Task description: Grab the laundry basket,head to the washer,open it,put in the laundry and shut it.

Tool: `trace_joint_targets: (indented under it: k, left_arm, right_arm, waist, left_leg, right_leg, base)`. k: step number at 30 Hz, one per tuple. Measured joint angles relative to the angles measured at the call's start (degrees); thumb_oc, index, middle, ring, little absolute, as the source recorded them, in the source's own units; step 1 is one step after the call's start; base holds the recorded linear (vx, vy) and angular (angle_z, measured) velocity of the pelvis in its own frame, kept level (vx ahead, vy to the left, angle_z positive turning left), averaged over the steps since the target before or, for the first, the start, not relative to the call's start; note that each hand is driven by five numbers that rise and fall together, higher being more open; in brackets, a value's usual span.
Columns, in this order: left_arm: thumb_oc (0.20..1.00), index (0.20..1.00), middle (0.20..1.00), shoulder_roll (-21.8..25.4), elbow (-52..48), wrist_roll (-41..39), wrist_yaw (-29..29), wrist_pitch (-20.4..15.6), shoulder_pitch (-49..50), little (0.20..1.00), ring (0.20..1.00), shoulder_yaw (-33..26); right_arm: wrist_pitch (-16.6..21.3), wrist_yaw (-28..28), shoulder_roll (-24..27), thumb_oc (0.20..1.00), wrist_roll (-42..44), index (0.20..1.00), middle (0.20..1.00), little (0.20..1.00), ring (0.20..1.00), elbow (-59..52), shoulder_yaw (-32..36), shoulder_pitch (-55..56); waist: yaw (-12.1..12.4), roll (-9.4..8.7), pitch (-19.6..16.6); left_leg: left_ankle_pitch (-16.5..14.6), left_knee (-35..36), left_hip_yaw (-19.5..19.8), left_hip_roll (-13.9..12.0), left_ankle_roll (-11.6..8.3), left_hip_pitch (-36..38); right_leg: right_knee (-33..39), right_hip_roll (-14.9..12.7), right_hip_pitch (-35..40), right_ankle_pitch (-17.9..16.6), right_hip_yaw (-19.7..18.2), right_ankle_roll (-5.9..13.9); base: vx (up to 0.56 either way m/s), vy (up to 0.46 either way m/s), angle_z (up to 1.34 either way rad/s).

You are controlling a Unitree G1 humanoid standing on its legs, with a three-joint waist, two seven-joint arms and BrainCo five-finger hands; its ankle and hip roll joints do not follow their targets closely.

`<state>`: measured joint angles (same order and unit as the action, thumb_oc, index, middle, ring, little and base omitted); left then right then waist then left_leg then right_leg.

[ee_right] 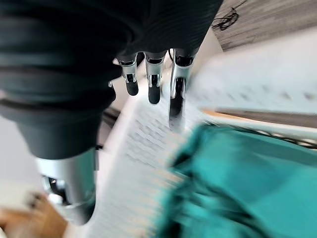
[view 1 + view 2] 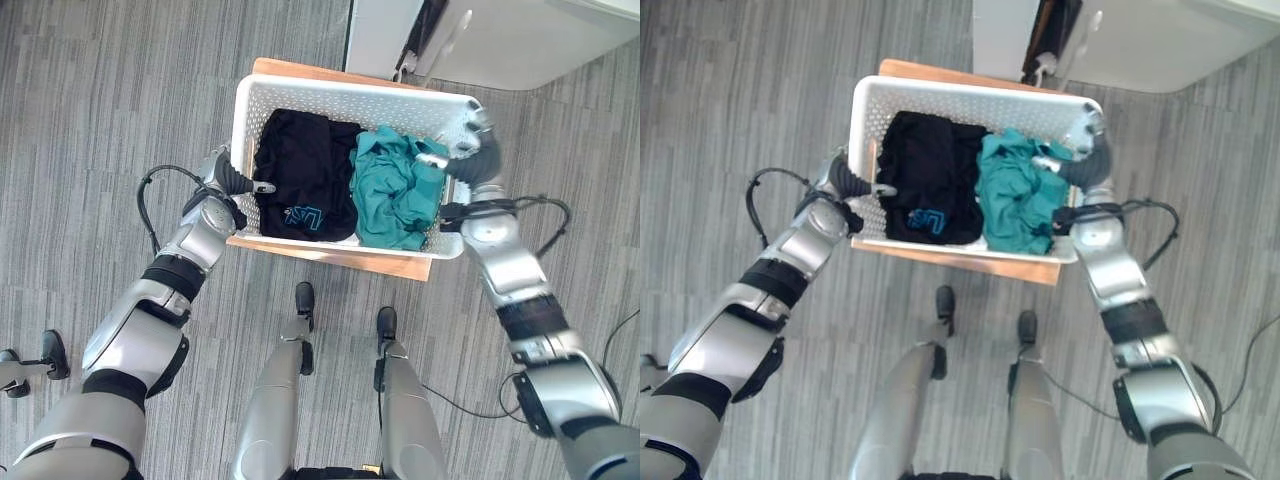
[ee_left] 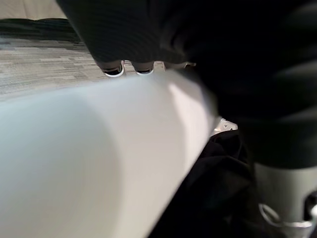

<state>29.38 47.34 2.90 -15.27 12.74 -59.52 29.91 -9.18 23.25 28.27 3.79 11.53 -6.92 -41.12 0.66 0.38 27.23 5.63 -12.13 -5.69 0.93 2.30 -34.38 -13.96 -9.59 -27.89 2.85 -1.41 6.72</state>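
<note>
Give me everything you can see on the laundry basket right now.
The laundry basket is white perforated plastic, rectangular and open-topped, sitting upright on a wooden table. Inside lie a black garment on the robot's left and a teal garment on its right. The left hand is at its left rim, the right hand at its right rim.

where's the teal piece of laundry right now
The crumpled teal garment lies in the right half of the white perforated plastic laundry basket, beside the black garment and next to the right hand at the basket's right rim.
</note>
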Motion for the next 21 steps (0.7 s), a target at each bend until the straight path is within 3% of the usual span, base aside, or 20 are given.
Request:
trace_joint_targets:
  k: [6, 10, 19, 21]
  left_arm:
    - [1.0, 1.0, 1.0, 0.93, -1.72, 0.2, -0.01, -0.09, 0.25, 1.0, 1.0, -1.07]
    - [1.0, 1.0, 1.0, 1.36, -3.32, 0.53, -0.04, -0.07, 0.73, 1.0, 1.0, -1.49]
    - [1.0, 1.0, 1.0, 1.32, -3.62, 1.9, -1.26, -0.01, 1.31, 1.0, 1.0, -2.2]
    - [1.0, 1.0, 1.0, 1.33, -3.78, 2.22, -1.62, -0.02, 1.72, 1.0, 1.0, -2.29]
  right_arm:
    - [2.05, 3.82, 2.23, 1.0, -0.38, 1.0, 1.0, 1.0, 1.0, -11.3, 7.7, 0.11]
    - [3.27, 5.55, 3.03, 1.0, -2.66, 1.0, 1.0, 1.0, 1.0, -15.93, 8.92, -0.77]
    - [0.08, 5.18, 2.87, 1.0, -4.65, 1.0, 1.0, 1.0, 1.0, -12.18, 6.71, 3.31]
    - [0.08, 5.02, 0.96, 1.0, -5.06, 1.0, 1.0, 1.0, 1.0, -10.75, 6.66, 5.96]
  waist:
    - [-0.26, -0.06, -0.01]
    - [-0.32, -0.21, -0.08]
    - [-0.51, -0.37, -0.13]
    - [-0.7, -0.82, -0.38]
  left_leg:
    - [-0.27, -0.78, -0.21, -0.02, 0.31, -1.36]
    - [-0.45, -1.22, -0.37, -0.02, 0.46, -1.8]
    - [-0.9, -1.61, -0.94, -0.03, 0.57, -1.91]
    - [-0.88, -1.65, -0.9, -0.03, 0.59, -1.93]
  right_leg:
    - [-0.05, -0.04, -1.24, -0.02, -0.37, 0.1]
    - [-0.14, -0.08, -1.55, -0.02, -0.51, 0.1]
    - [-0.67, -0.12, -1.96, 0.11, -1.08, 0.24]
    - [-0.77, -0.13, -1.99, 0.22, -1.04, 0.38]
  base:
    - [0.0, 0.0, 0.0]
    - [0.0, 0.0, 0.0]
    - [0.0, -0.007, -0.02]
    - [0.01, -0.002, 0.02]
